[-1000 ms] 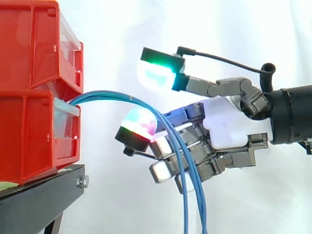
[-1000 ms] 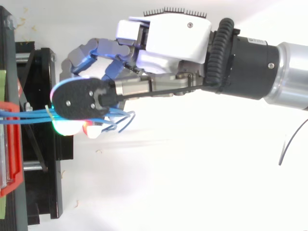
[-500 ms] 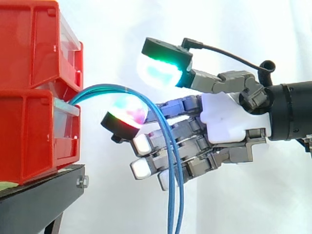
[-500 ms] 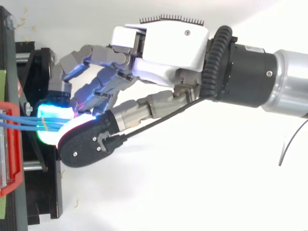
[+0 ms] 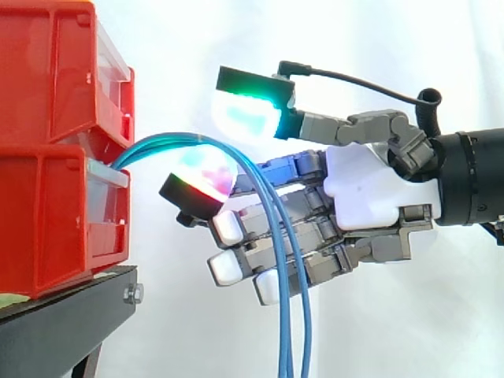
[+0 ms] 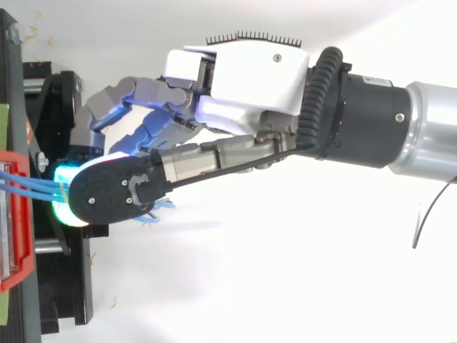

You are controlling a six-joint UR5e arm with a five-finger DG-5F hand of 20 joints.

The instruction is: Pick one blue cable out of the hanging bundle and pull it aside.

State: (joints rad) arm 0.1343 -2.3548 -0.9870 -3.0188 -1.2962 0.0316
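A bundle of thin blue cables [image 5: 177,141] comes out between the two stacked red bins [image 5: 55,157], arches to the right and hangs down. In the top view the blue cables [image 6: 32,187] run from the bin edge under my thumb. My hand [image 5: 366,193] reaches in from the right with its fingers stretched toward the bins. The green-glowing thumb pad [image 5: 246,114] hovers just above the arch. A pink-glowing fingertip [image 5: 201,185] sits just below it, with gaps on both sides. The hanging strands cross in front of the lower fingers. Nothing is pinched; the hand [image 6: 243,71] is open.
The red bins stand on a black stand [image 5: 63,323] at the left edge. From above, the stand's frame [image 6: 50,107] lies right beneath my fingertips. A white curtain forms the backdrop.
The hand has moved left toward the bins and its fingers have straightened. The thumb has stayed above the cable arch. The hanging strands have spread slightly apart.
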